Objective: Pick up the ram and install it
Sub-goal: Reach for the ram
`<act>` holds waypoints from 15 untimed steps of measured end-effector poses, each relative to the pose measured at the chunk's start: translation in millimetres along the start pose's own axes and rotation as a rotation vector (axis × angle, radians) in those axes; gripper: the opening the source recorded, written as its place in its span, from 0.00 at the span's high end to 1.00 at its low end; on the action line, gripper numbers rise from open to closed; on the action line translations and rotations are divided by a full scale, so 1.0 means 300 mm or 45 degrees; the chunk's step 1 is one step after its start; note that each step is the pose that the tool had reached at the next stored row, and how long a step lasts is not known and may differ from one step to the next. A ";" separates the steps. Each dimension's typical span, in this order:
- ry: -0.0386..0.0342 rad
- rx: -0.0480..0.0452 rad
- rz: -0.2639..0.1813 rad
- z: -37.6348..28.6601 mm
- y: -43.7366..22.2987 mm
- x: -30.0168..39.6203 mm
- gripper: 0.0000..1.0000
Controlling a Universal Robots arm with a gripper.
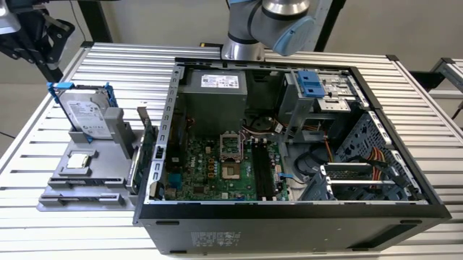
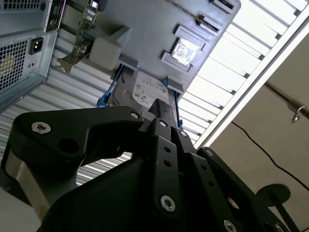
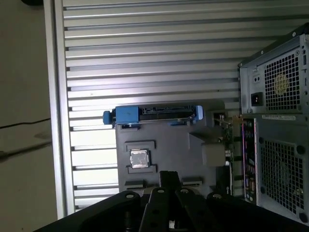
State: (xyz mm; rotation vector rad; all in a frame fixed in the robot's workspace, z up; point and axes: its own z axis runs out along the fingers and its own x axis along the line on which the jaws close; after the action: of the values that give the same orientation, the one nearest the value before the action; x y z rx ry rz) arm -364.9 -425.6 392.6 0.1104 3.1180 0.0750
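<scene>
The ram stands in the long slots at the near end of the grey parts holder. My black gripper hangs high over the table's far corner at the exterior view's left, beyond the grey parts holder. It is shut with nothing in it; its fingertips meet in one tip in the first wrist view, and the gripper also appears in the second wrist view. The open computer case lies on the table with its green motherboard and long black slots facing up.
On the holder stand an upright hard drive in a blue caddy, a square processor chip and a green card with a metal bracket, close against the case wall. The slatted aluminium table surrounds them.
</scene>
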 end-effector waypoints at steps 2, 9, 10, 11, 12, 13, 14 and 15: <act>0.0000 0.000 0.000 0.000 -0.001 0.002 1.00; 0.0000 0.000 0.000 0.000 -0.006 0.005 1.00; -0.0001 0.000 0.000 0.000 -0.006 0.005 1.00; 0.0000 0.000 0.000 0.000 -0.006 0.005 1.00; 0.0000 0.000 0.000 0.000 -0.006 0.005 1.00; 0.0001 0.000 0.000 0.000 -0.007 0.005 1.00; 0.0001 0.000 0.000 0.000 -0.009 0.005 1.00; 0.0000 0.000 0.000 0.000 -0.012 0.004 1.00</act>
State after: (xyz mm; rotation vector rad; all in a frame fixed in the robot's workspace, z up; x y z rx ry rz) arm -366.3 -429.1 392.5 0.1103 3.1180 0.0749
